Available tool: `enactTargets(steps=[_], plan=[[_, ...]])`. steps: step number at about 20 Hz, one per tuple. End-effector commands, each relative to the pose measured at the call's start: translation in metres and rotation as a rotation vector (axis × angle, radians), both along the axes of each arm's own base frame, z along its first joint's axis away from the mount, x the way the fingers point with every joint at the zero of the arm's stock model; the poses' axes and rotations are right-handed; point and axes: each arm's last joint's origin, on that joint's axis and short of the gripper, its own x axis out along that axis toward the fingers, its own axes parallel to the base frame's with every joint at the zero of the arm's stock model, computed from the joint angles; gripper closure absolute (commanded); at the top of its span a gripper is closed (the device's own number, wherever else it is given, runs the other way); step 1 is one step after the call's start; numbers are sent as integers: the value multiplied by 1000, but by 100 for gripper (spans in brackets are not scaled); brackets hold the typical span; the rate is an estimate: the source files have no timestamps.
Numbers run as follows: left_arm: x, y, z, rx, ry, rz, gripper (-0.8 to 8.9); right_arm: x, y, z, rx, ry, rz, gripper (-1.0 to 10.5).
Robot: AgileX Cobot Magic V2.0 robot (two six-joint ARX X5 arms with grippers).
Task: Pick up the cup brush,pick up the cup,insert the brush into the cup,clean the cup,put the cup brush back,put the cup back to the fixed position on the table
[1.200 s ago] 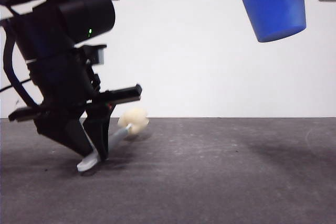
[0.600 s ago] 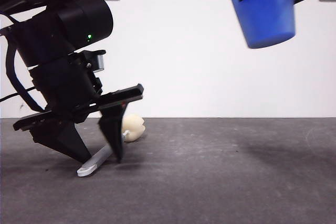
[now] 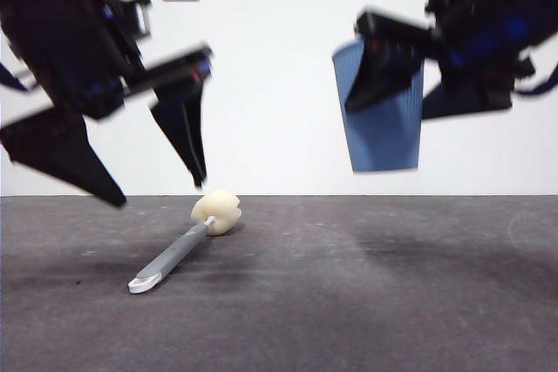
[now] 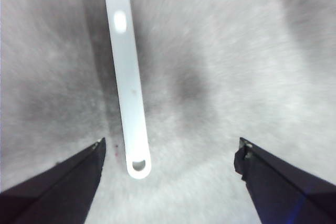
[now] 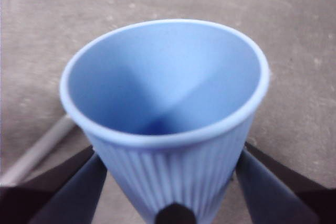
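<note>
Front view: long slim grey-handled cup brush (image 3: 174, 254) with white tip and cream-yellow lumpy sponge head, lying flat on the wide dark grey matte tabletop (image 3: 366, 302), sponge end toward the white wall, tip end nearer the camera; left gripper (image 3: 157, 193) raised above the brush handle, clear of it, jaws spread wide, holding nothing; blue ribbed plastic cup (image 3: 379, 115), tapered, no handle, held in the air above the tabletop, well apart from the brush; right gripper (image 3: 388, 111) closed on the cup, one black jaw on each side. Left wrist view: pale brush handle (image 4: 128, 82) on the tabletop between the open jaws, touched by neither. Right wrist view: cup (image 5: 168, 129) seen mouth-on, interior bare, jaws pressed against its ribbed wall; grey handle (image 5: 39, 148) visible on the tabletop beyond
</note>
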Motion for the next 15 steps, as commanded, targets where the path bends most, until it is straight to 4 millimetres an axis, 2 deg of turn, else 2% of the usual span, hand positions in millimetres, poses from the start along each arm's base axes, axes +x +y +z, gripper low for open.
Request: enactTargets(steps=[1,4,7,15], plan=[[-13,7,17,2,-60,-50,396,15,-3,-19,15,16,-1,963],[-29,15,39,-27,-134,-71,396,36,-5,-42,34,7,-11,963],[-39,22,51,-53,-177,-72,396,48,-6,-62,4,3,-2,963],[-43,25,56,-45,-208,-82,396,55,-5,-84,-53,-12,14,957]])
